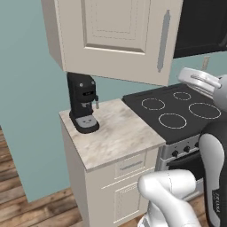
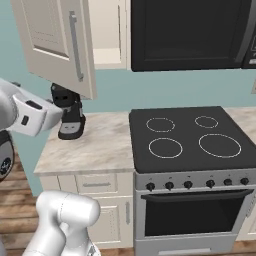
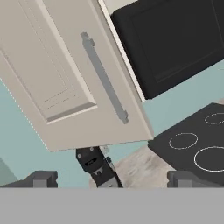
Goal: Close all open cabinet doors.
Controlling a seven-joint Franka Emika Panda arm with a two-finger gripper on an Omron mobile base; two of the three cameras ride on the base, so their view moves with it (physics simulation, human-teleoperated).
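One beige cabinet door (image 1: 115, 35) with a recessed panel stands swung out from the wall cabinet above the counter. Its long silver bar handle (image 1: 164, 42) runs down its free edge. From the right base view the same door (image 2: 50, 35) hangs open at the upper left, and the cabinet's open inside (image 2: 107, 35) shows beside it. In the hand view the door (image 3: 65, 74) and its handle (image 3: 105, 78) lie ahead of my gripper (image 3: 113, 179). The two fingertips (image 3: 43, 178) stand wide apart, open, with nothing between them and apart from the door.
A black coffee machine (image 1: 83, 102) stands on the marbled counter (image 1: 119, 137) below the open door. A black stovetop (image 2: 185, 135) with an oven lies to the right, under a black microwave (image 2: 190, 32). Beige drawer fronts (image 1: 131, 166) sit below the counter.
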